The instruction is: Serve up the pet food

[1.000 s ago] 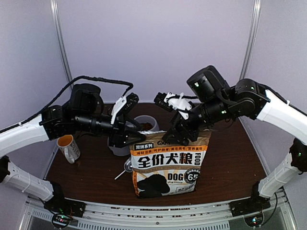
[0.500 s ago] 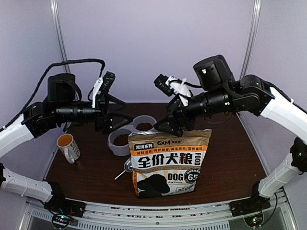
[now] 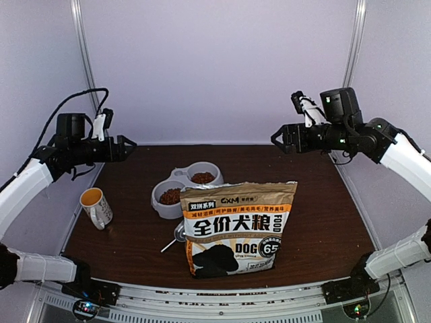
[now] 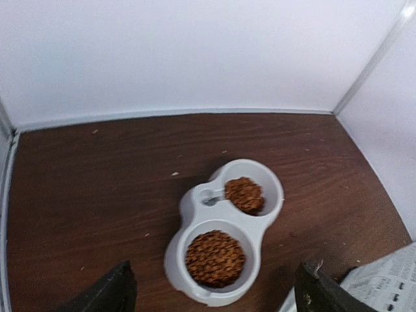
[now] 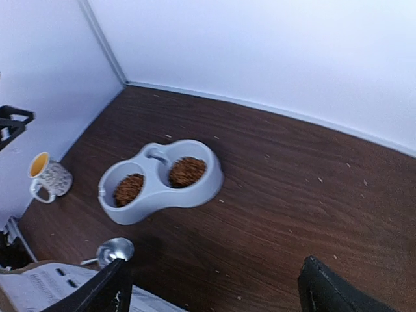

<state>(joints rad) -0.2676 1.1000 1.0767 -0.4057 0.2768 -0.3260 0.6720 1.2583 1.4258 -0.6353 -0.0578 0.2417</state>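
Note:
The pet food [image 3: 203, 177] lies as reddish-brown kibble in both cups of the grey double bowl [image 3: 183, 182]; the cups show filled in the left wrist view [image 4: 215, 257] and the right wrist view [image 5: 187, 171]. The kraft dog-food bag [image 3: 236, 229] stands upright in front of the bowl. My left gripper [image 3: 125, 142] hangs high at the far left, open and holding nothing, and the bowl [image 4: 234, 221] lies far below its jaws [image 4: 218, 264]. My right gripper [image 3: 277, 138] hovers high at the right, also open and holding nothing [image 5: 216, 262].
A metal scoop [image 3: 178, 233] lies bowl-up on the table left of the bag, also visible in the right wrist view [image 5: 115, 249]. A patterned mug with an orange inside [image 3: 96, 206] stands near the left edge. White walls enclose the back and sides.
Both arms have drawn back from the bag's top, the left out to the left and the right out to the right and up. Their jaws have spread wider.

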